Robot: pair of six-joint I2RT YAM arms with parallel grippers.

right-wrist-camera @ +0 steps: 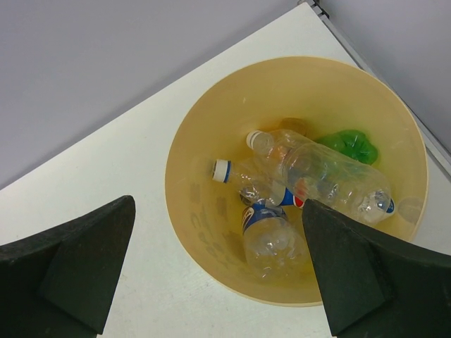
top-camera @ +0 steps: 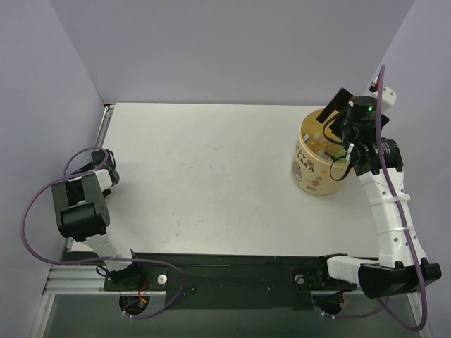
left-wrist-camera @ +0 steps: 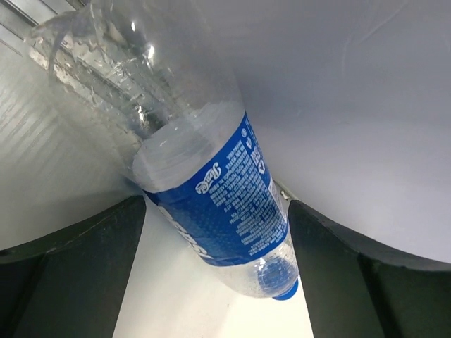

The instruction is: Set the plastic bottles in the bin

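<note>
left jaws spread, astride pepsi bottle (left-wrist-camera: 211, 204) at left edge of table (top-camera: 211, 183) | long axis slants outward between them, cap toward wrist | right jaws released, empty, above bin (right-wrist-camera: 211, 120) far right | left arm nearer

A round tan plastic bin (right-wrist-camera: 184, 211) stands on the white tabletop (right-wrist-camera: 120, 162). It holds several clear plastic bottles (right-wrist-camera: 324, 172), one blue-labelled bottle (right-wrist-camera: 262, 229) and a green plastic bottle (right-wrist-camera: 350, 146). The dark fingers (right-wrist-camera: 77, 260) of the right gripper (right-wrist-camera: 218, 211) stand wide apart, framing it.
</note>
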